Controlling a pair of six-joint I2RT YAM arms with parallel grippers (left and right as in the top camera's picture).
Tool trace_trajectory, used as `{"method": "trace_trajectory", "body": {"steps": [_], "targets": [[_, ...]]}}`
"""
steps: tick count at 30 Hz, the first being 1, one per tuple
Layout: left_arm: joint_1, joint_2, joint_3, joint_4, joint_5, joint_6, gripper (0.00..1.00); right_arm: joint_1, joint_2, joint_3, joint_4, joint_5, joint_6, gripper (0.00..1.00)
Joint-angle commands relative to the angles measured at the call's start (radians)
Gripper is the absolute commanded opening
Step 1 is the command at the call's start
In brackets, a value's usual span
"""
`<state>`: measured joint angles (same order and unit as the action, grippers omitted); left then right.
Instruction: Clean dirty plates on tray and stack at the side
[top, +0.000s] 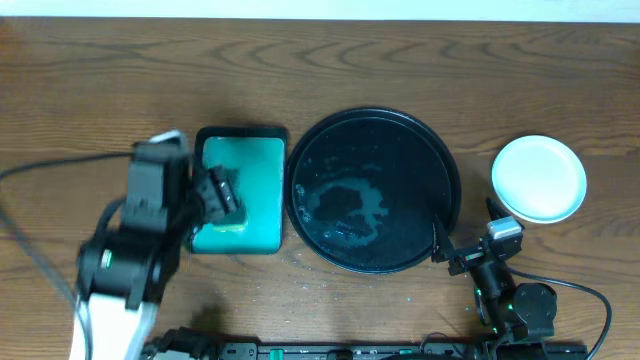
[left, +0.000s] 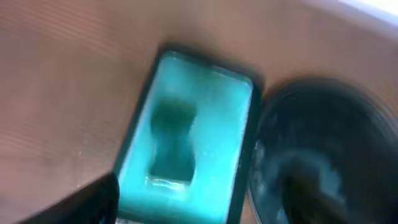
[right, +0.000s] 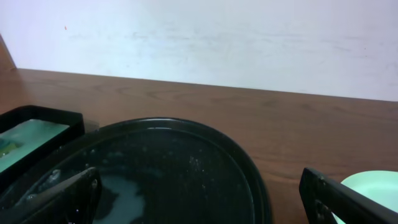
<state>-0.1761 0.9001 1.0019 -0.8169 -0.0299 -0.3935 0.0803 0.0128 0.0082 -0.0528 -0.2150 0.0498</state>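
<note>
Seemingly finishing: leaving the pale round plates (top: 538, 178) stacked right of the glossy black round tray (top: 400, 140), holding the right gripper (right: 199, 208) wide apart, empty; hovering the blurred left gripper (top: 218, 195) left of it, grip untellable; next, likely retracting.

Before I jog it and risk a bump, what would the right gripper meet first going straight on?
Can't say whether the tray or, passing over it, the white wall; the right gripper's height above the rim is unclear.

A brown wood-grain table (top: 90, 90) fills the overhead frame. A plain white wall (right: 249, 43) spans the top of the right wrist view.
</note>
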Motion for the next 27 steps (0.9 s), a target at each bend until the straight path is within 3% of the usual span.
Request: {"method": "trace_trajectory", "body": {"steps": [1,7,16,27], "targets": [[0.023,-0.210,-0.166,0.178,-0.051,0.031,0.83,-0.010,-0.007,-0.003,-0.002,0.005,0.017,0.99],[0.047,-0.544,-0.471,0.441,-0.042,0.087,0.83,-0.010,-0.007,-0.003,-0.002,0.005,0.017,0.99],[0.093,-0.894,-0.743,0.521,-0.042,0.087,0.83,-0.010,-0.007,-0.003,-0.002,0.005,0.017,0.99],[0.098,-0.899,-1.001,0.748,-0.039,0.075,0.83,-0.010,-0.007,-0.003,-0.002,0.005,0.017,0.99]]}}
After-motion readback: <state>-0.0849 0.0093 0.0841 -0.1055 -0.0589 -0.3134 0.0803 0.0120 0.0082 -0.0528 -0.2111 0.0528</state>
